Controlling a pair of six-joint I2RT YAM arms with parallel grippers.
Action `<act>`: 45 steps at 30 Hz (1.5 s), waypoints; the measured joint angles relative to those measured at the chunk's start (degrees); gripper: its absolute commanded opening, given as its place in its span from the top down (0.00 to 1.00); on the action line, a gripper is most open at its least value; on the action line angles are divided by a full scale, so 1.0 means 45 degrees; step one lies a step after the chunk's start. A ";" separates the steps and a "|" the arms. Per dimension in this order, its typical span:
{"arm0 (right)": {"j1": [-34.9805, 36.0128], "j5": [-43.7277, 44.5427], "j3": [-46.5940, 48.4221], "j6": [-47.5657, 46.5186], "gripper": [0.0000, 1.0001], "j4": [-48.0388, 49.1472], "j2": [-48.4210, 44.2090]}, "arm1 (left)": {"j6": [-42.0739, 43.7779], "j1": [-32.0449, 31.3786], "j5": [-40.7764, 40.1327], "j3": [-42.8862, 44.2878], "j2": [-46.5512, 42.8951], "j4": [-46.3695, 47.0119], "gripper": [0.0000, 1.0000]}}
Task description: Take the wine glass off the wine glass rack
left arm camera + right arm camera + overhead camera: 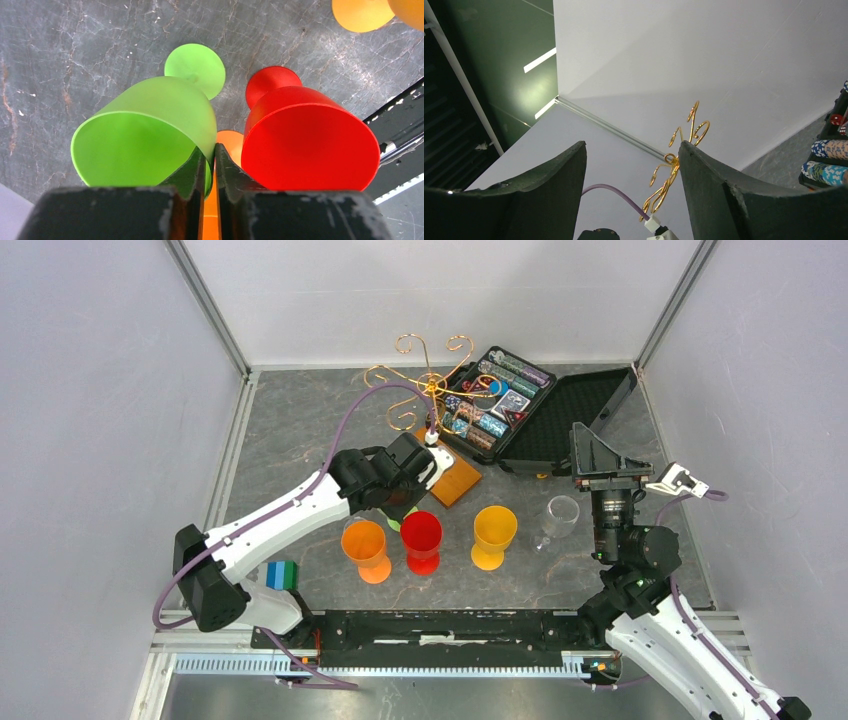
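Note:
The gold wire wine glass rack (425, 380) stands at the back on its orange-brown wooden base (458, 480); no glass hangs on the arms that show. My left gripper (210, 150) is shut on the rim of a green wine glass (145, 135), one finger inside the bowl and one outside. The glass's foot (195, 67) is over the grey table, next to a red wine glass (310, 140). In the top view the left gripper (403, 505) hides most of the green glass. My right gripper (631, 145) is open and empty, raised and facing the rack (663, 192).
An orange glass (366, 545), the red glass (421, 538), a yellow glass (493, 533) and a clear glass (560, 515) stand in a row in front. An open black case (510, 400) with coloured contents lies at the back right. A blue-green block (282, 575) sits by the left arm's base.

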 measured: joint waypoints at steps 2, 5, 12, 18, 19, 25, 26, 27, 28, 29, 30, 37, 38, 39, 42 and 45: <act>0.0000 0.0029 0.0000 0.0000 0.28 0.0000 -0.0005 | -0.0015 0.0000 0.0083 -0.0097 0.0044 0.0005 0.84; 0.0000 0.0039 0.0000 0.0000 0.28 0.0000 -0.0005 | -0.0083 0.0000 0.0073 -0.0117 0.0189 0.0039 0.82; 0.0000 0.0058 0.0000 -0.0010 0.28 0.0000 -0.0005 | -0.0189 0.0000 -0.0253 -0.0063 0.0335 0.0180 0.74; 0.0000 0.0058 0.0000 -0.0010 0.28 0.0000 -0.0005 | -0.0330 0.0000 -0.0403 0.0685 0.0257 0.0053 0.62; 0.0000 0.0058 0.0000 -0.0010 0.28 0.0000 -0.0005 | -0.0359 0.0000 -0.0427 0.0889 0.0175 0.0034 0.60; 0.0000 0.0058 0.0000 -0.0039 0.27 -0.0044 -0.0005 | -0.0432 0.0000 -0.0738 0.1773 -0.0826 -0.0175 0.37; 0.0000 0.0058 0.0000 -0.0121 0.26 -0.0102 -0.0005 | -0.0457 0.0000 -0.0889 0.1894 -0.1064 -0.0175 0.32; 0.0000 0.0068 0.0000 -0.0228 0.26 -0.0160 -0.0005 | -0.0505 0.0000 -0.1044 0.1996 -0.1384 -0.0146 0.25; 0.0000 0.0078 0.0000 -0.0408 0.24 -0.0257 -0.0010 | -0.0549 0.0000 -0.1258 0.2069 -0.1710 -0.0126 0.18; 0.0000 0.0092 0.0010 -0.0651 0.23 -0.0403 -0.0029 | -0.0593 0.0000 -0.1462 0.2103 -0.2069 -0.0058 0.13; 0.0000 0.0146 0.0039 -0.0976 0.22 -0.0627 -0.0058 | -0.0631 0.0000 -0.1700 0.2103 -0.2385 -0.0015 0.02; 0.0000 0.1681 0.1792 -0.5202 0.19 -0.3847 -0.0155 | -0.1831 0.0005 -0.5591 0.2093 -0.4843 0.0418 0.00; 0.0000 0.2040 0.2108 -0.5945 0.19 -0.4269 -0.0233 | -0.1977 0.0000 -0.6076 0.2074 -0.5149 0.0457 0.00; 0.0000 0.2356 0.2341 -0.6509 0.19 -0.4614 -0.0316 | -0.2108 0.0005 -0.6455 0.2045 -0.5425 0.0486 0.00; 0.0000 0.3589 0.2963 -0.8495 0.02 -0.5799 -0.0772 | -0.2540 0.0000 -0.7145 0.1943 -0.6178 0.0471 0.00; 0.0000 0.5129 0.3458 -1.0156 0.02 -0.6975 -0.1273 | -0.2856 0.0000 -0.7456 0.1889 -0.6868 0.0461 0.00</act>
